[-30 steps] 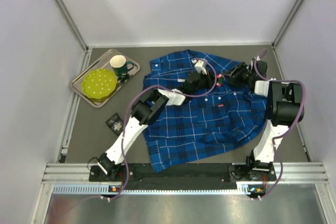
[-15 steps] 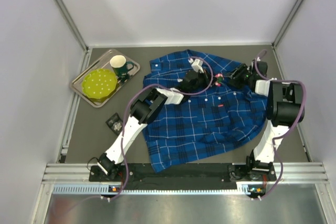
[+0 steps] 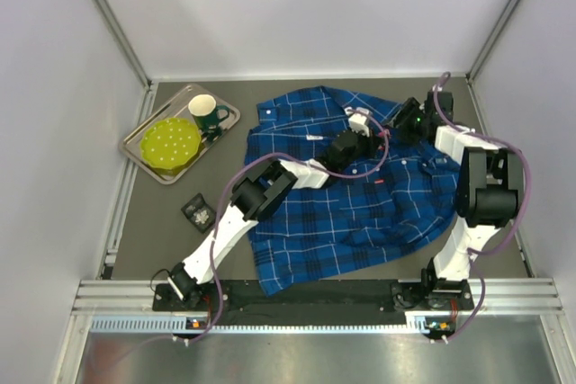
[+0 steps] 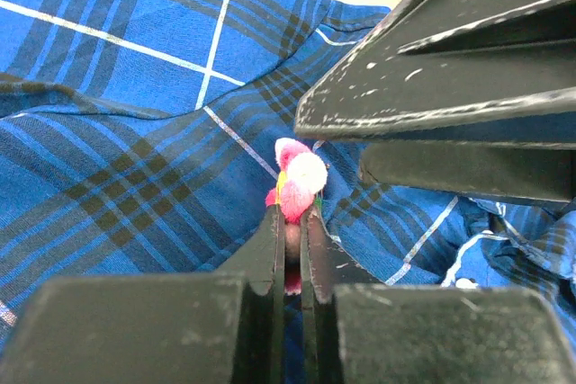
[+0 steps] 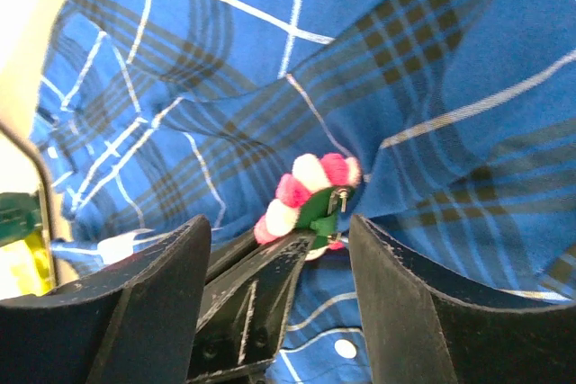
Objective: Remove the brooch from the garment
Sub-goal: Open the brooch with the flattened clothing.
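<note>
The left gripper (image 4: 290,222) is clamped on the pink-and-white pompom brooch (image 5: 310,188); the brooch sits on the far right part of the plaid shirt (image 3: 360,213), which lies spread on the table (image 3: 144,240). The right gripper (image 5: 277,231) stands with its jaws wide apart, straddling the brooch and holding nothing. Handling, as judged: the brooch is light; its pompoms are soft and will squash or slip under pressure; the green clip (image 5: 317,209) is the stiff part and the proper place to hold. The shirt cloth is limp and likely to lift with the brooch; it should be pinned just beside the clip.
</note>
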Action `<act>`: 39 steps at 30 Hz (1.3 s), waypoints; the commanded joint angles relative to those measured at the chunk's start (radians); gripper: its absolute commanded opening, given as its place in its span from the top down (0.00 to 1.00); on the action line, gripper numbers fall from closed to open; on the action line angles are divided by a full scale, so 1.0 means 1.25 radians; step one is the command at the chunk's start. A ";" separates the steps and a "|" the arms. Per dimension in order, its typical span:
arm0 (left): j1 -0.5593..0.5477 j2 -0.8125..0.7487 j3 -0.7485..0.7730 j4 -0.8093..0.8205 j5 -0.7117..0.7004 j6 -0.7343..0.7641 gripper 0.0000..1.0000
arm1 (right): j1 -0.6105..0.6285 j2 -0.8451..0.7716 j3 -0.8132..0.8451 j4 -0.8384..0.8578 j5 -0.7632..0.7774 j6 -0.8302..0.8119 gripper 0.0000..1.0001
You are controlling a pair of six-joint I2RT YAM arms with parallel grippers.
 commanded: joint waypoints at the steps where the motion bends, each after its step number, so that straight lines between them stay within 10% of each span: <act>1: -0.032 -0.040 0.013 -0.015 -0.052 0.108 1.00 | 0.017 -0.037 0.054 -0.074 0.066 -0.063 0.35; 39: -0.048 -0.044 0.005 -0.011 -0.062 0.146 1.00 | 0.052 0.004 0.063 -0.042 0.104 -0.088 0.31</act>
